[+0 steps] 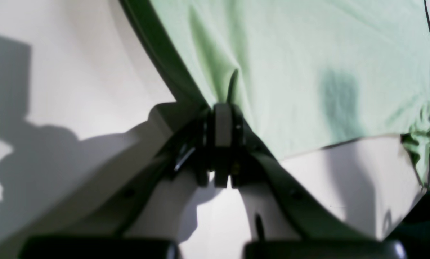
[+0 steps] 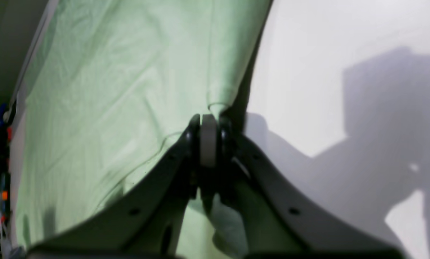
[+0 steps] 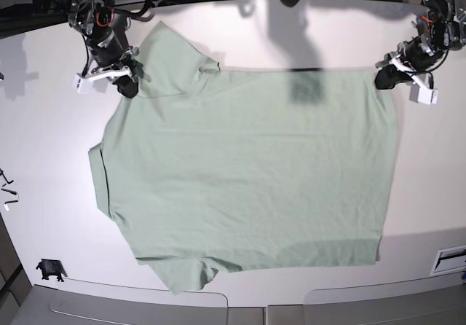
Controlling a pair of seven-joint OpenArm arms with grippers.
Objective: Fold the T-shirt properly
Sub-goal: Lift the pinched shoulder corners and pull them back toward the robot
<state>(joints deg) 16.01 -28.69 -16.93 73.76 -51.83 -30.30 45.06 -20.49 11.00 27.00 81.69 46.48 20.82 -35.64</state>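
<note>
The T-shirt (image 3: pixel 247 172) lies spread flat on the white table (image 3: pixel 44 157), collar end toward the left of the base view, hem toward the right, sleeves at the far-left and near-left corners. On the left of that view the right gripper (image 3: pixel 125 83) is pinched shut on the far shoulder, where the sleeve (image 3: pixel 171 59) joins; its wrist camera shows the shoulder edge bunched between the closed jaws. On the right of the view the left gripper (image 3: pixel 384 77) has its jaws closed on the far hem corner of the shirt, a small pucker of cloth rising from the pinch in its own camera. Both far corners look secured, so the step in hand seems to be the first fold. The next move likely calls for both arms to lift together and carry the far edge toward the near edge, level and at the same pace so the cloth does not skew or slip. Little stands in the way: a small black clip (image 3: pixel 49 269) sits at the near-left table edge, and a slotted plate (image 3: pixel 450 258) at the near right, both clear of the shirt.
</note>
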